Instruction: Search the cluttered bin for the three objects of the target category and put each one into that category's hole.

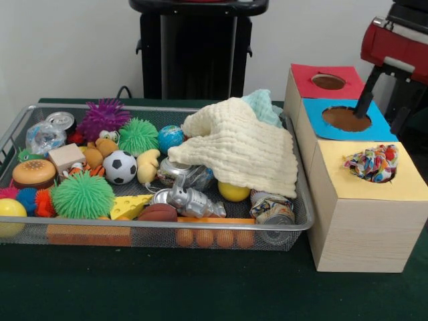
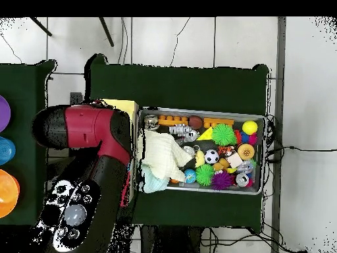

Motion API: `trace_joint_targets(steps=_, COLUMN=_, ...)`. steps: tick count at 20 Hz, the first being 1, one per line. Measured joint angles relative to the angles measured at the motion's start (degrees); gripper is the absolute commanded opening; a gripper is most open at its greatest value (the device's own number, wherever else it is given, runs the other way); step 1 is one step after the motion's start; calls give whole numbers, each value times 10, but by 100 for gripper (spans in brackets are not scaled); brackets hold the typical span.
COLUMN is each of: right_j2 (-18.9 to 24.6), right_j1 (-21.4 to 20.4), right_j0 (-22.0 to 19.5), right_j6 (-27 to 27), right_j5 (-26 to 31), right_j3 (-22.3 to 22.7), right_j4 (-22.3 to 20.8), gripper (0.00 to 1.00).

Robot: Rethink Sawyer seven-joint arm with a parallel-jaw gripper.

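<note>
- Your gripper [image 1: 364, 107] is above the wooden box, beside the hole of the blue panel [image 1: 381, 127]; its two fingertips are in view, spread open.
- The red arm [image 1: 394, 43] enters at the upper right of the front view, and from overhead it covers almost all of the box.
- The box has 3 coloured tops in a row: the red panel [image 1: 304, 80] farthest back, the blue one in the middle, the yellow panel [image 1: 401, 177] nearest the camera.
- A bundle of patterned cloth [image 1: 374, 162] sits stuffed in the yellow panel's hole, partly sticking out.
- The red panel's hole shows nothing in it.
- Just beside the box stands the wire bin [image 1: 304, 214], full of clutter.
- A cream cloth [image 1: 241, 147] lies draped over the bin's end nearest the box, with a pale teal cloth [image 1: 264, 107] peeking out behind it.
- Under the cream cloth's edge you can see a yellow ball [image 1: 234, 192] and a crushed can [image 1: 273, 207].
- Farther along lie a silver toy robot [image 1: 187, 200], a soccer ball [image 1: 120, 167], a green spiky ball [image 1: 83, 195], a purple spiky ball [image 1: 103, 117] and a toy burger [image 1: 33, 172].
</note>
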Motion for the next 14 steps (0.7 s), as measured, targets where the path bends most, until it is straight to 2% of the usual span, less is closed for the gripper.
trace_joint_targets(steps=14, right_j2=0, right_j1=-23, right_j0=1, right_j6=0, right_j5=2, right_j3=0, right_j4=6, gripper=0)
